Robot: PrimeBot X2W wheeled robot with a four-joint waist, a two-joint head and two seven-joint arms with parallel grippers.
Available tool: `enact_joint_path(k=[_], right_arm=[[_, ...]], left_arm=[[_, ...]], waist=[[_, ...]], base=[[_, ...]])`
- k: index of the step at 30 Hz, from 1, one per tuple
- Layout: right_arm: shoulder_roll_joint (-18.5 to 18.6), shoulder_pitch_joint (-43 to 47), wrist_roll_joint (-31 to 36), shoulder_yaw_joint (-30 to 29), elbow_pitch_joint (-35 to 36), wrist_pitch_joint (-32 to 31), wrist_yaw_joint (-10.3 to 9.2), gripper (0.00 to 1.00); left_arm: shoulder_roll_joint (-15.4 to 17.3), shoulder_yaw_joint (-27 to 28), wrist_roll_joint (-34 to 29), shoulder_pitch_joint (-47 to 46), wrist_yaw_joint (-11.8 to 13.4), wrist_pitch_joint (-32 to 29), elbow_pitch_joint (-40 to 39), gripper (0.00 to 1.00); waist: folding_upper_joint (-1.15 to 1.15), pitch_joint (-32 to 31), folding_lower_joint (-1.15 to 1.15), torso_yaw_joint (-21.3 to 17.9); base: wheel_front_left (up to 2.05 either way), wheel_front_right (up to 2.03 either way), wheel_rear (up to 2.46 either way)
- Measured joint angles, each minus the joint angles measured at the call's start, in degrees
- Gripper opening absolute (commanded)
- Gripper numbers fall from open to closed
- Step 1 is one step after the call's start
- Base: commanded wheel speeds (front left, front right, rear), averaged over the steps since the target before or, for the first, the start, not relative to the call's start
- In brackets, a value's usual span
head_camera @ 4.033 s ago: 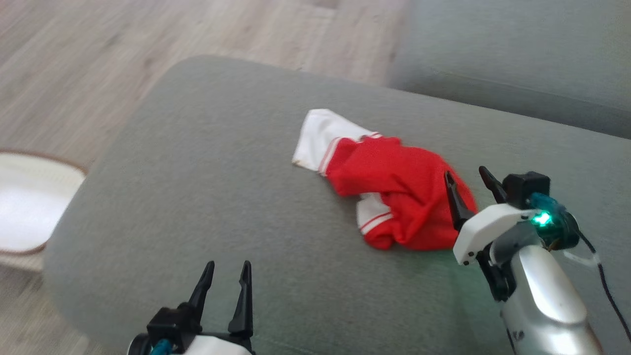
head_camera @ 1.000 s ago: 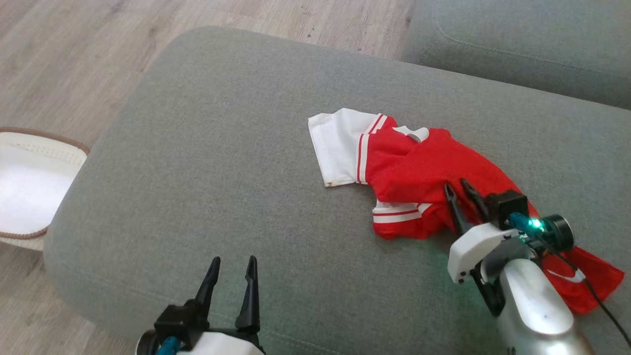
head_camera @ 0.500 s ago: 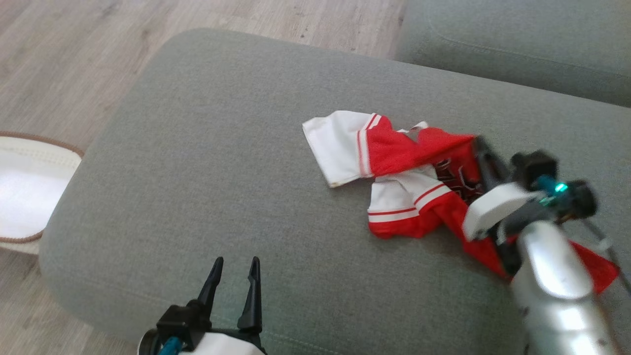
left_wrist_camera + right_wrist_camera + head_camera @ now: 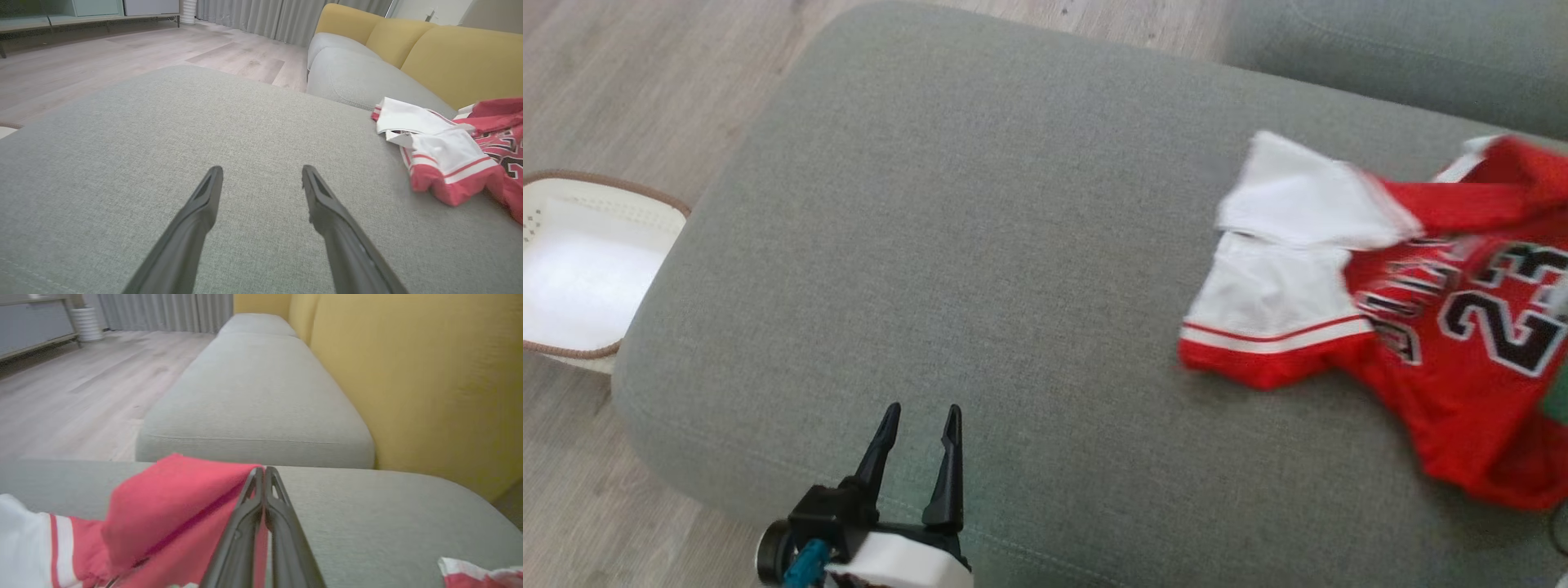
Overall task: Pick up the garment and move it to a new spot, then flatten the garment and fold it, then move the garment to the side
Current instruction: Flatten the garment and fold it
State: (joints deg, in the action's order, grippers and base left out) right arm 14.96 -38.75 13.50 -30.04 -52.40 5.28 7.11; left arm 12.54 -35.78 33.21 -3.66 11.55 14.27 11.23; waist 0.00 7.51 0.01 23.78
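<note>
The garment [image 4: 1421, 327] is a red jersey with white sleeves and a black number. It lies partly spread at the right of the grey sofa cushion [image 4: 972, 204]. In the right wrist view my right gripper [image 4: 262, 470] is shut on a raised fold of the garment's red cloth [image 4: 175, 498], just above the cushion. My left gripper [image 4: 923, 408] stands open near the cushion's front edge, well left of the garment. The left wrist view has its fingers [image 4: 204, 204] wide apart over bare cushion, with the garment [image 4: 449, 159] off to the right.
A white basket with a brown rim [image 4: 572, 269] sits on the wooden floor left of the cushion. A second grey cushion [image 4: 257, 396] adjoins at the far side. Yellow backrests [image 4: 429, 375] rise along the right. The cushion's left and middle are bare.
My right gripper has shut on the red cloth and drawn it to the right, out of the head view. The garment has opened and its number now faces up. The head camera has shifted too.
</note>
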Motion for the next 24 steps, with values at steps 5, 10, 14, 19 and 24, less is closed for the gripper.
enact_joint_path(k=[5,10,14,19,24], right_arm=[[1.1,-0.9,4.9,-5.6,-1.6,0.2,0.0,1.0],[0.3,-1.9,8.7,-5.8,-3.4,2.4,0.0,1.0],[-1.3,-2.9,8.6,-1.8,-5.3,5.2,0.0,1.0],[-6.1,-3.1,4.5,6.3,-9.5,6.9,0.0,1.0],[-9.2,-3.1,-3.2,16.6,-14.7,7.9,0.0,1.0]], left_arm=[[-0.3,0.0,0.0,-0.8,0.0,0.0,0.1,1.0],[-0.3,0.1,0.0,-1.1,0.0,0.0,0.1,1.0],[-0.3,0.3,0.0,-1.1,0.0,0.0,0.4,1.0],[-0.3,0.3,0.0,-0.8,0.1,0.0,0.5,1.0],[-0.1,0.3,0.0,-0.6,0.1,0.0,0.5,1.0]], waist=[[0.0,0.6,0.0,-0.6],[0.0,0.1,0.0,-2.4],[0.0,-1.0,-0.01,-4.1],[0.0,-3.1,-0.01,-6.0],[0.0,-4.7,-0.02,-6.9]], base=[[0.0,0.0,0.0],[0.0,0.0,0.0],[0.0,0.0,0.0],[0.0,0.0,0.0],[0.0,0.0,0.0]])
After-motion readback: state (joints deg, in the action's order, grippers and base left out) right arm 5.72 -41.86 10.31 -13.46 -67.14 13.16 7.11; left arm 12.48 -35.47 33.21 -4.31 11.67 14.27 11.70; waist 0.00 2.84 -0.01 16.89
